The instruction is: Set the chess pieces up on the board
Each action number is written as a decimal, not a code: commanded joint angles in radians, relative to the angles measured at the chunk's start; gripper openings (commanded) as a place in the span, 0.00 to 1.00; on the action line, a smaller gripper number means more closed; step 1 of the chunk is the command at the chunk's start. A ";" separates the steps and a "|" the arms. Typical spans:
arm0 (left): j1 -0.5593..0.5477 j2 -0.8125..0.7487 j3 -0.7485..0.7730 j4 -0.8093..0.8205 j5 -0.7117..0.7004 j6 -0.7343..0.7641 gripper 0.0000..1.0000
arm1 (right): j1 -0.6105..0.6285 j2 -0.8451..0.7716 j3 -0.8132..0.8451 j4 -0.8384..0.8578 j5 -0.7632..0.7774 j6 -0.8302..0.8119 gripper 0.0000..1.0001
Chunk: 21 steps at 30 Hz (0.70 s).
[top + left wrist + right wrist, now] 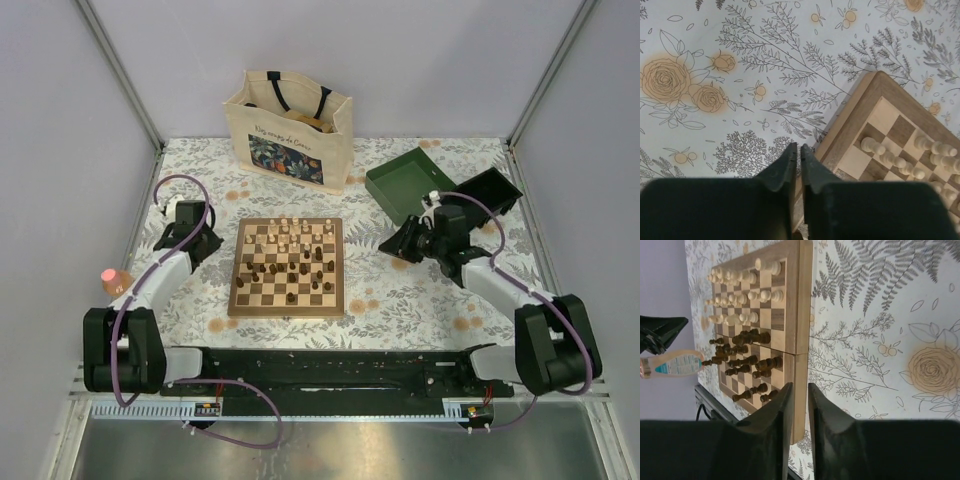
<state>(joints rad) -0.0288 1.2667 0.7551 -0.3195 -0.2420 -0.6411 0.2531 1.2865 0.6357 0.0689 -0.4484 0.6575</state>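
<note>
two arms, both empty. near to far:

- left jaws (799, 150): all but together, only a thin slit, nothing in it. they hang over the table (400, 290) just off the board (288, 312), beside its left edge towards the far-left corner. in the left wrist view the corner lies ahead and to the right of my tips.
- right jaws (800, 390): slightly apart, nothing between them. they point at the board's right edge from further out, with bare table between.
- the board sits flat between my arms, square, so it has no long axis to line up on. a seam crosses it left to right at mid-depth.
- the chess pieces (290, 255) are all on the board. dark pieces (745, 360) fill the near half, pale pieces (740, 295) the far half, and many stand loose on middle squares rather than in back ranks. my read: setup barely started. they're too small to tell upright from tipped.
- left arm is nearer, so the pale ones by the far-left corner look like its job. either pair of jaws would need to widen first.
- beyond: green box (405, 185) far right, tote bag (290, 130) at the back.
</note>
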 commanded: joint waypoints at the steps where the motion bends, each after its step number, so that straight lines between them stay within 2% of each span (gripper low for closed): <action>1: 0.029 0.017 -0.023 0.056 0.055 -0.049 0.00 | 0.044 0.075 0.050 0.075 -0.052 0.065 0.17; 4: 0.070 0.045 -0.031 0.045 0.046 -0.061 0.00 | 0.080 0.138 0.074 0.088 -0.039 0.079 0.10; 9: 0.087 0.151 0.023 -0.024 0.049 -0.066 0.00 | 0.132 0.272 0.116 0.117 -0.030 0.106 0.05; 16: 0.090 0.238 0.047 -0.006 0.148 -0.023 0.00 | 0.161 0.373 0.127 0.173 0.007 0.140 0.03; 21: 0.089 0.235 0.023 0.037 0.231 -0.002 0.00 | 0.167 0.439 0.144 0.184 0.014 0.143 0.02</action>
<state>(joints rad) 0.0563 1.5085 0.7643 -0.3359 -0.1070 -0.6720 0.4080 1.6878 0.7345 0.2005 -0.4557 0.7849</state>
